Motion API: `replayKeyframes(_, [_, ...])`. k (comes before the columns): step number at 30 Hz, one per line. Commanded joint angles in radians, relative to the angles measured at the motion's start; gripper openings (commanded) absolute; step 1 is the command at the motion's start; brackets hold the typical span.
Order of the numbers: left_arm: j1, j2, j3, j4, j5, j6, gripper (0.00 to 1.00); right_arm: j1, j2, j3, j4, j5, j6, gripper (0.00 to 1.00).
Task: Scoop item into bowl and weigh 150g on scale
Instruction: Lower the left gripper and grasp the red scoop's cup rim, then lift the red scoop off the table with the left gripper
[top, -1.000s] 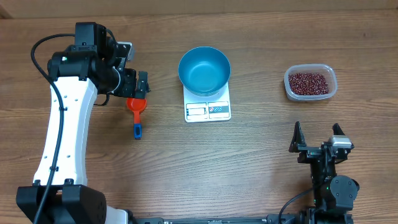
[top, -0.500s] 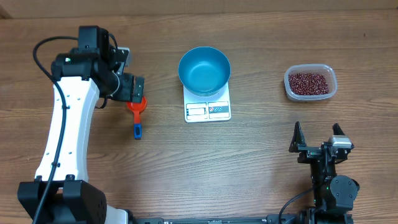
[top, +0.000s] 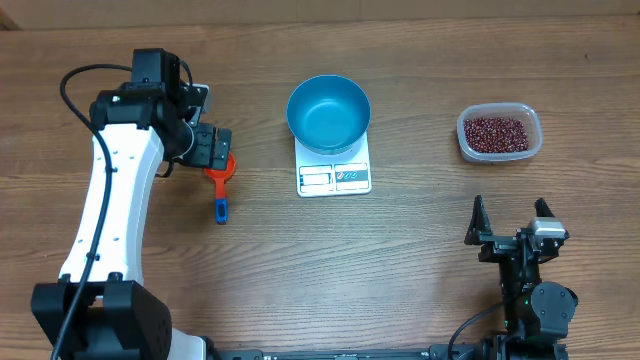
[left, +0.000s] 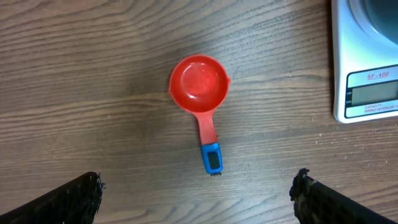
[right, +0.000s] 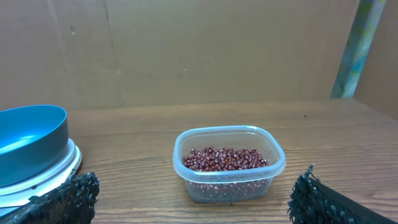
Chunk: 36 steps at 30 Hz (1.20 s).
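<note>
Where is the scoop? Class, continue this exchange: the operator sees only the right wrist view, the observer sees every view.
Observer: The red scoop lies on the table, left of the scale, handle pointing toward the robot.
Operator: Is it held?
Observer: No. The left claw hangs open above it, not touching.
Operator: Is the bowl empty?
Observer: Yes. Overhead, the blue bowl stands on the scale, bare inside.

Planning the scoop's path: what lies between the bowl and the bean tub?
Nothing: bare table between bowl and tub, clearest in the overhead view.
</note>
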Motion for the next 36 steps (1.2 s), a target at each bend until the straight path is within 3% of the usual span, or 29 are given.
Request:
replayKeyframes(1, [0.003,0.074,-0.006,0.016,0.034,0.011,1.00,0.006,-0.010,-0.010,0.005,0.006,-0.001,1.00])
replayKeyframes(7, [0.005,0.193,-0.006,0.046,0.026,0.008,0.99,0.006,-0.010,-0.010,0.005,0.006,-0.001,1.00])
replayKeyframes(26, [0.082,0.256,-0.010,0.119,0.052,0.072,1.00,0.006,-0.010,-0.010,0.005,0.006,-0.001,1.00])
replayKeyframes(36, [0.082,0.391,-0.010,0.153,0.052,0.072,1.00,0.006,-0.010,-0.010,0.005,0.006,-0.001,1.00])
